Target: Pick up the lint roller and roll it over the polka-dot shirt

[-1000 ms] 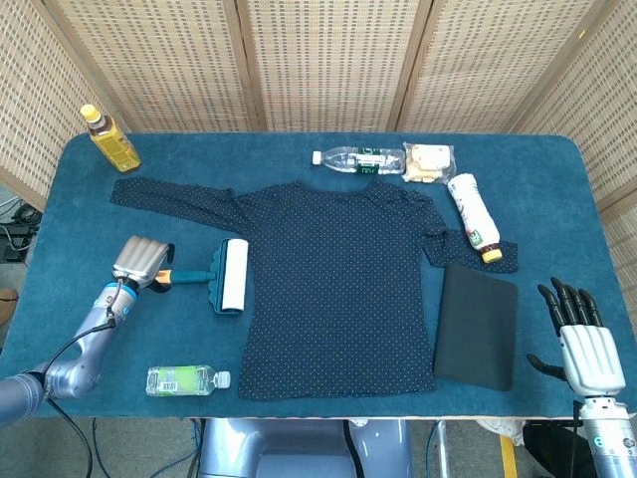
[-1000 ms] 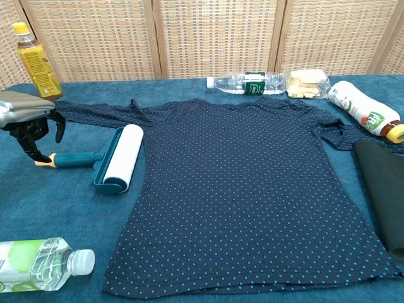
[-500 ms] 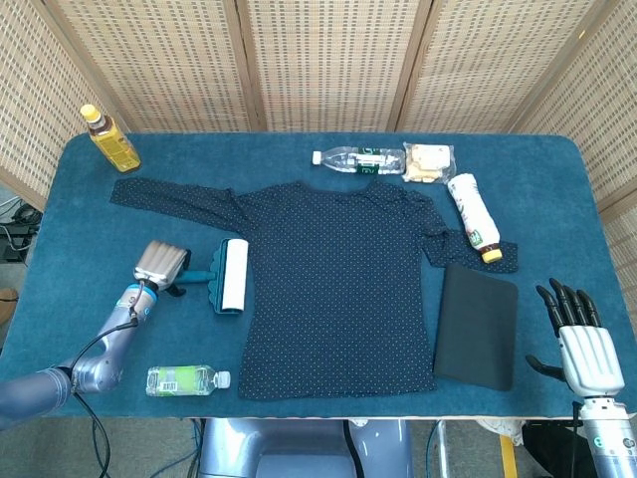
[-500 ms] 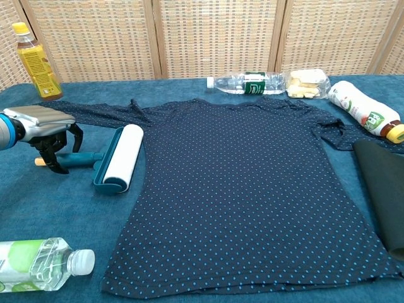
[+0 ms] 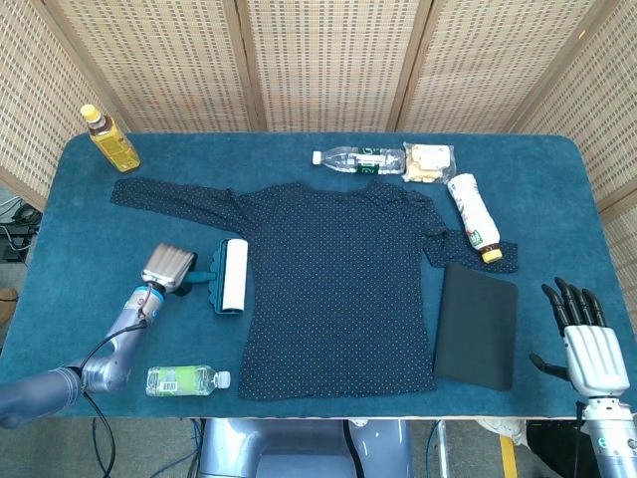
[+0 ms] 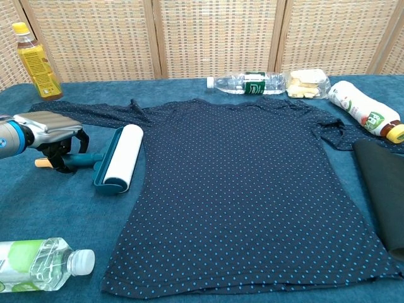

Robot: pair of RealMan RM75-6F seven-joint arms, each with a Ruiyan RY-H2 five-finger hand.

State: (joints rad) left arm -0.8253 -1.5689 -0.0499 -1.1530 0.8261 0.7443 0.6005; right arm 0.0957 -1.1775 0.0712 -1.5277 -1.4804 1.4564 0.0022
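reaching over the lint roller (image 6: 118,158) handle, your left hand (image 6: 55,136) has fingers curled around it, though a firm hold cannot be confirmed. the roller lies just beside the polka-dot shirt (image 5: 338,289), ready for rolling. your right hand (image 5: 587,344) idles, fingers apart.

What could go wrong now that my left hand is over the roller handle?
1. The left hand sits over the handle of the lint roller, fingers curled around it; whether the grip is firm cannot be told, so a lift may drop it.
2. The roller lies beside the shirt edge; dragging it sideways may bunch the fabric.
3. The water bottle lies near the left arm and could get knocked.
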